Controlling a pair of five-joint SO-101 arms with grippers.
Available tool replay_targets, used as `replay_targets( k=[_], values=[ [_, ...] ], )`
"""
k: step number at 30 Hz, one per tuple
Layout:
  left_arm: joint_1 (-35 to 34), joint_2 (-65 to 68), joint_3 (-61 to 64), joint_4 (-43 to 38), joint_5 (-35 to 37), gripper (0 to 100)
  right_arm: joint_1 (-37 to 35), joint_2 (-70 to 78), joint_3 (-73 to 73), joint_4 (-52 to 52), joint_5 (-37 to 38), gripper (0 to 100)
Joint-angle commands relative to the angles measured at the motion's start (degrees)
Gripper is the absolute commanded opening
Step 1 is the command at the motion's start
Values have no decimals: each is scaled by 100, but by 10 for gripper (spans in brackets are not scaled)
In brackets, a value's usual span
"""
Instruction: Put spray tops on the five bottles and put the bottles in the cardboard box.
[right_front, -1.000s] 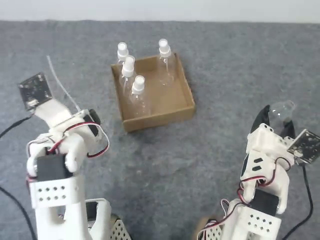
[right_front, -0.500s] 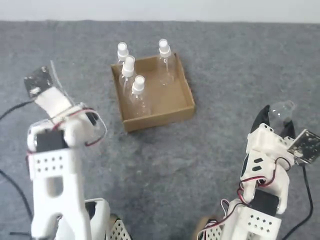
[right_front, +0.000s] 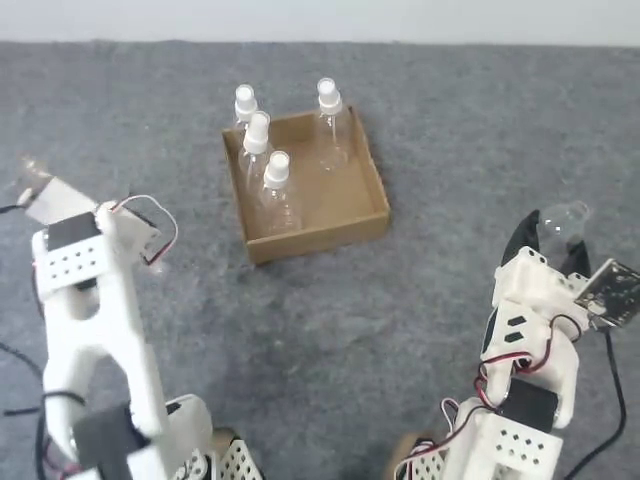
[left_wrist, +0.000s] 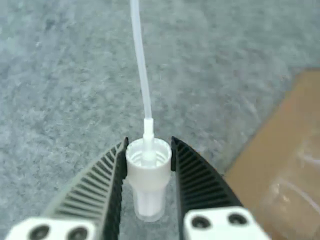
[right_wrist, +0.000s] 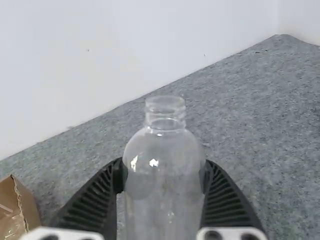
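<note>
Grey felt-covered bench (right_front: 470, 120) carries everything. Left arm (right_front: 95, 330) is lowered at the bench's left side. Right arm (right_front: 530, 350) sits low at the right, well apart from the box. Cardboard box (right_front: 318, 238) lies open at mid-bench, toward the far edge. Four capped bottles stand upright at it: front bottle (right_front: 277, 195), middle bottle (right_front: 257, 145) and back-right bottle (right_front: 330, 125) are inside. For the back-left bottle (right_front: 245, 105), I cannot tell whether it is inside or just behind the wall. Right hand (right_wrist: 162, 172) is clenched on the open bottle (right_wrist: 162, 160), held upright above the bench, neck bare. Left hand (left_wrist: 148, 145) is grasping the spray top (left_wrist: 146, 172) by its collar, near the box's edge. The thin tube (left_wrist: 140, 60) points away from the hand.
</note>
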Motion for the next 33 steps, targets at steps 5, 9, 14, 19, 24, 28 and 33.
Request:
replay_targets(
  k=[5, 9, 14, 19, 24, 28, 33],
  values=[
    [-352, 1073, -813, 70, 747, 26, 48, -145, -79, -145, -105, 69],
    [-580, 1503, -1095, 176, 1055, 91, 40, -145, -79, -145, -105, 69],
    [-589, 1837, -1473, 563, 1108, 205, 40, -145, -79, -145, -105, 69],
    [-589, 1899, -1622, 738, 1108, 239, 40, -145, -79, -145, -105, 69],
    [-598, 1890, -1763, 774, 1064, 239, 40, -145, -79, -145, -105, 69],
    [-607, 1925, -2123, 774, 519, 232, 40, -145, -79, -145, -105, 69],
    [-615, 1943, -2440, 730, -185, 54, 31, -145, -79, -145, -105, 69]
  ],
)
